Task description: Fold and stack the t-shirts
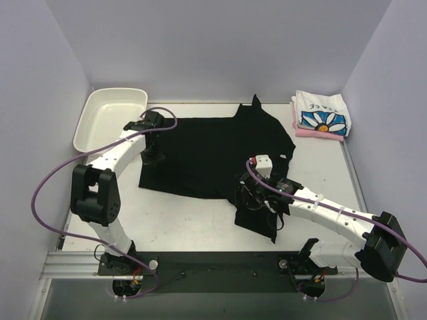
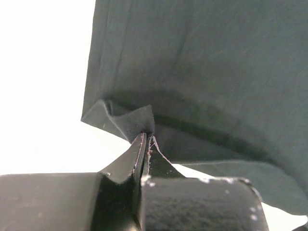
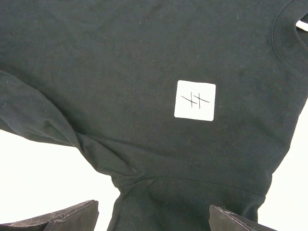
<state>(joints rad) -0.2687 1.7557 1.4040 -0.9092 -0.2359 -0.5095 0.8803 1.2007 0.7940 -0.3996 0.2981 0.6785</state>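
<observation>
We see the table (image 1: pixel 200 220) with the black shirt (image 1: pixel 207 150) spread out between our two grippers. Our left arm bends at the elbow and reaches forward. The left gripper (image 2: pixel 147 137) is clenched on the shirt's edge, a fold of cloth bunched at its tips. Our right arm stretches low toward the left. The right gripper (image 3: pixel 153 207) is spread wide over the shirt, with the white tag (image 3: pixel 194 100) just ahead of it. Well to its right, the daisy shirt (image 1: pixel 322 117) lies folded on the pink shirt (image 1: pixel 317 133).

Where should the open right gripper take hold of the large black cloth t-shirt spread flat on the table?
Probably the near sleeve, from above at its free edge: the t-shirt lies flat, so only an edge lets a finger slip under. The left gripper pinches the hem.
</observation>
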